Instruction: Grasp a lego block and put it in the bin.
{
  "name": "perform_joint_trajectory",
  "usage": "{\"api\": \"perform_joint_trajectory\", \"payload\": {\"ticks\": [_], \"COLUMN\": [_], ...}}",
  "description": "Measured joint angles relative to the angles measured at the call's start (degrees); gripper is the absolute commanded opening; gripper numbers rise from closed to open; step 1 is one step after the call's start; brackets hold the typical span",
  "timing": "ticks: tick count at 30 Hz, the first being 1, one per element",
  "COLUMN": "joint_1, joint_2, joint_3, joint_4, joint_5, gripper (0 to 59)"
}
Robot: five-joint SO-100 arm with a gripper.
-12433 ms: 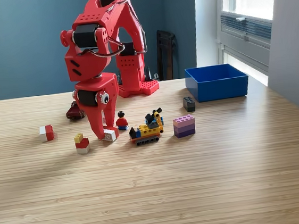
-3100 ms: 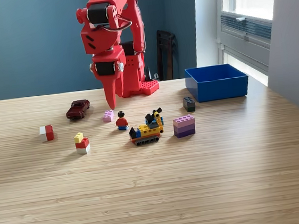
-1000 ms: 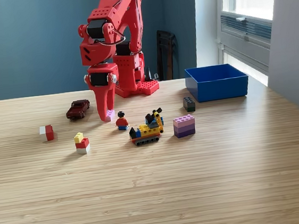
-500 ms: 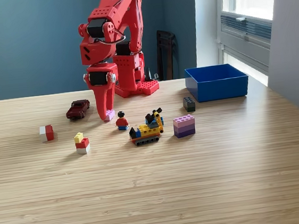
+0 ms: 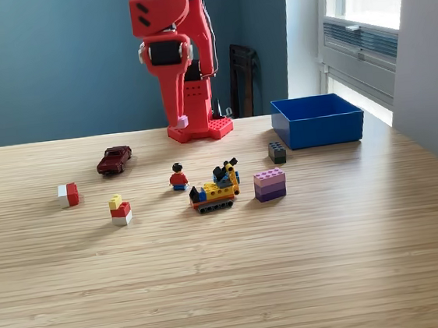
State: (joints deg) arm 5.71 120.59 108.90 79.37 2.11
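- above the far side of the wooden table [image 5: 232, 288], the red arm's gripper [image 5: 181, 122] hangs point-down with a small pink block [image 5: 182, 121] pinched at its tip, jaws closed on it and the piece clear of the surface.
- held high like that, the block looks set for a carry, not a drop; nothing lies directly beneath it but bare table, the arm's own red base [image 5: 200, 128] standing behind.
- the blue bin [image 5: 317, 119] sits open-topped toward the exterior view's right, well apart from the gripper, so a swing across still seems to be needed.
- on the table wait the other pieces: a dark red toy car [image 5: 114, 158], a red-and-white brick [image 5: 69, 195], a yellow-red-white stack [image 5: 120, 210], a little figure [image 5: 178, 177], a yellow and blue vehicle [image 5: 215, 188], a purple stack [image 5: 270, 184] and a dark brick [image 5: 277, 152].
- the dark brick lies just short of the bin, near the likely path; a low pass could clip it.
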Motion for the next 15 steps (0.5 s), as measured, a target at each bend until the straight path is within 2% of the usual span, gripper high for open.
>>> {"api": "perform_joint_trajectory", "payload": {"ticks": [6, 15], "joint_1": [-12.8, -32.4], "joint_2": [-10.9, -27.5], "joint_3": [-9.8, -14.0], "joint_4": [2.7, 3.3], "joint_5": [4.8, 9.1], "gripper": [0.0, 0.1]}}
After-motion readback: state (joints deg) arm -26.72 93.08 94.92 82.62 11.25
